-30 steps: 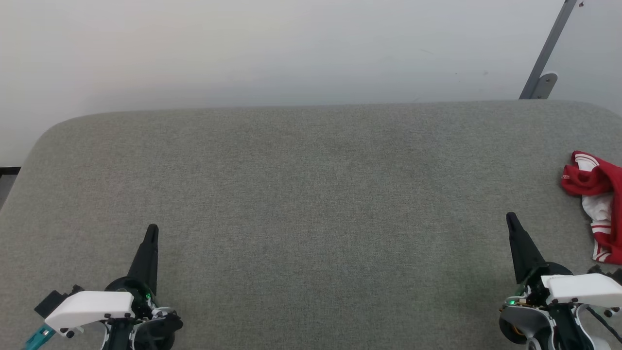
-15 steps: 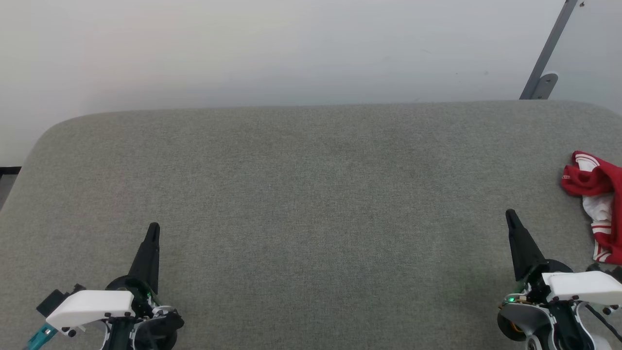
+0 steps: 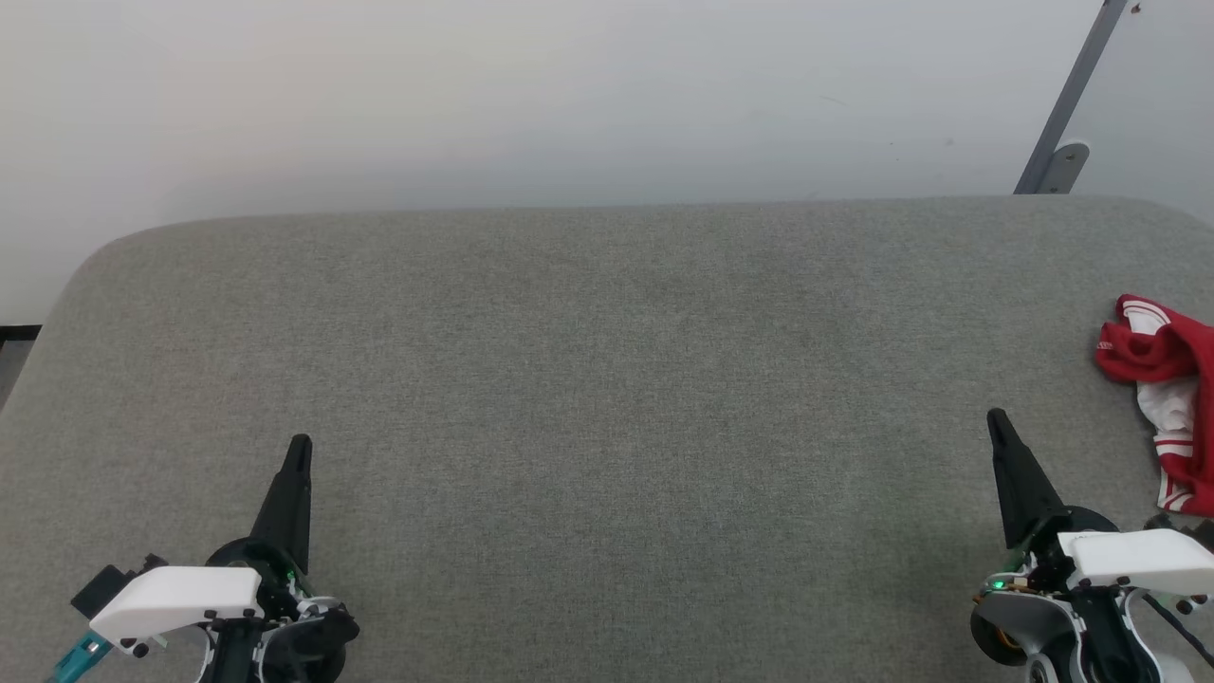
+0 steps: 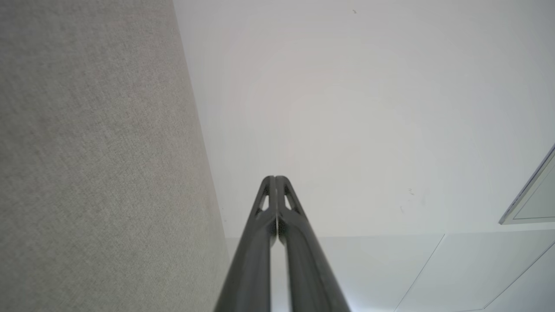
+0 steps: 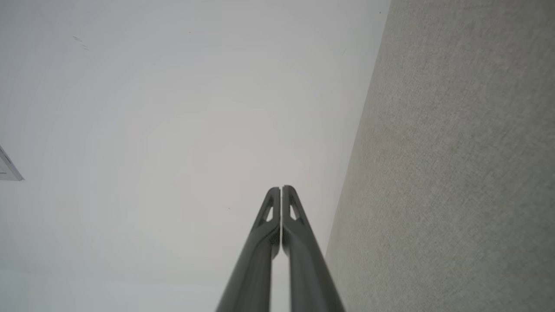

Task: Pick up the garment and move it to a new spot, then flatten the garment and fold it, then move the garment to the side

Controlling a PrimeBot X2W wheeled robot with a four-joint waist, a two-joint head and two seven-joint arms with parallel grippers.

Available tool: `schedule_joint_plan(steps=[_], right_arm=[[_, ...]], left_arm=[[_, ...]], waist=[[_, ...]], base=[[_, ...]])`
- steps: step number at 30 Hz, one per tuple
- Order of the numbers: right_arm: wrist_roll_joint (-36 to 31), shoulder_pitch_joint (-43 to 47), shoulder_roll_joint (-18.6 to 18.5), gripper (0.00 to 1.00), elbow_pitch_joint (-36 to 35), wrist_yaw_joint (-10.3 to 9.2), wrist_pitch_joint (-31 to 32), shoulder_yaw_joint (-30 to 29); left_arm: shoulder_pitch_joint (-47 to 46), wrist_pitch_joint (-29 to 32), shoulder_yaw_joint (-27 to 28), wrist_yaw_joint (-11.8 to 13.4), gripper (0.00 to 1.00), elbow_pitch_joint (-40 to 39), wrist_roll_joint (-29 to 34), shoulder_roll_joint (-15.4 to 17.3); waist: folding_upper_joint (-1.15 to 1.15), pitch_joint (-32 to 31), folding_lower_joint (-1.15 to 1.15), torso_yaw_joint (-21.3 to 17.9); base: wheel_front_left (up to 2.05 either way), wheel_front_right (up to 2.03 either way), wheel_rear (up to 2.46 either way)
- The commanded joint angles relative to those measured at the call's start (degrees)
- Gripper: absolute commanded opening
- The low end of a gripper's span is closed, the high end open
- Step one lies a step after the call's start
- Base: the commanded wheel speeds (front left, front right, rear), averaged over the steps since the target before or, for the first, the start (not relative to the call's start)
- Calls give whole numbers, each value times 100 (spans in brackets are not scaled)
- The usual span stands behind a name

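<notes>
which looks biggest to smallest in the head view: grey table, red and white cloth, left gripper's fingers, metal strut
1. grey table
2. red and white cloth (cropped)
3. left gripper's fingers and metal strut: too alike to rank

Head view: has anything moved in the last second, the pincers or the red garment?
The left pincer and right pincer each crept very slightly forward early on, then held, shut and empty. The garment stayed crumpled at the table's right edge.
</notes>
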Motion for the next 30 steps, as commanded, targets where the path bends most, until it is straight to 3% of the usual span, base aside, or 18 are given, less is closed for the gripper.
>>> schedule_joint_plan(steps=[1,30], right_arm=[[19,-19,9,0,18,0,13,-4],[23,-18,9,0,18,0,9,-1]], left_arm=[[-72,11,13,-33,0,-2,-15,10],[-71,7,8,-33,0,-2,-20,10]], waist=[[0,0,0,0],[0,0,0,0]], base=[[0,0,0],[0,0,0]])
